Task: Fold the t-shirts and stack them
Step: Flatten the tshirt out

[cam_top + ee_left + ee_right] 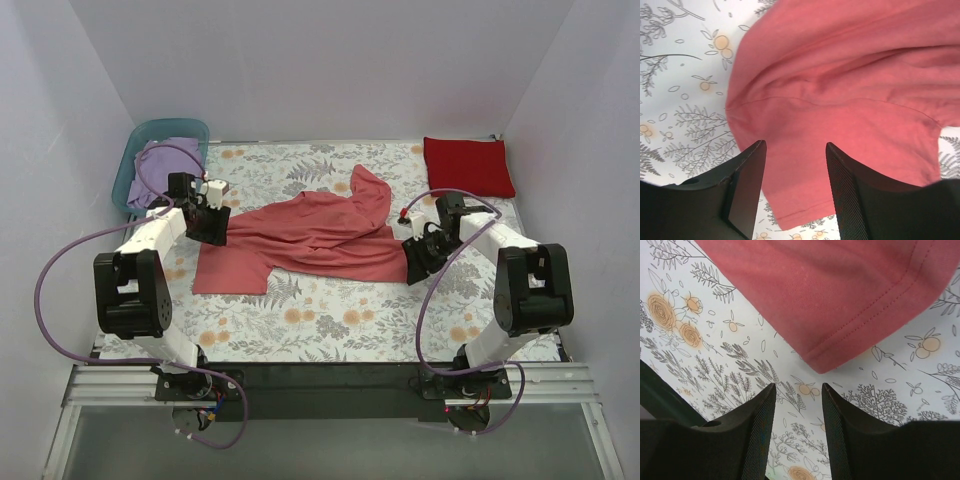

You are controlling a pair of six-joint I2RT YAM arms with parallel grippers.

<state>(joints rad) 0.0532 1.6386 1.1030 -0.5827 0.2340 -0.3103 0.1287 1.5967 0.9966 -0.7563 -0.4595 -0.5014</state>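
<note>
1. Top external: you've got the salmon-pink t-shirt (318, 232) mid-table, unfolded and rumpled. One sleeve is flat at the near left and a bunched ridge runs toward the far right.
2. Deep red t-shirt (467, 165) is folded into a flat rectangle at the far right corner, well apart from the pink one.
3. Lavender t-shirt (162, 163) is crumpled inside the teal tub (170, 124) at the far left corner.
4. Left gripper (211, 230) sits at the pink shirt's left edge. In the left wrist view the left gripper (795, 150) has its jaws spread, with pink fabric filling the gap and nothing pinched. Both fingers (747, 185) are over the cloth; I can't tell if they touch it. A seam runs across the shirt above the tips.
5. Right gripper (414, 260) is at the shirt's right end. In the right wrist view the right gripper (798, 390) is also spread and holding nothing. The stitched hem corner of the pink shirt (840, 300) lies just beyond the fingertips (757, 430), apart from them, with only print showing between the jaws.
6. All of this sits on the floral cloth (330, 320), white with ferns and orange flowers, which covers the table.
</note>
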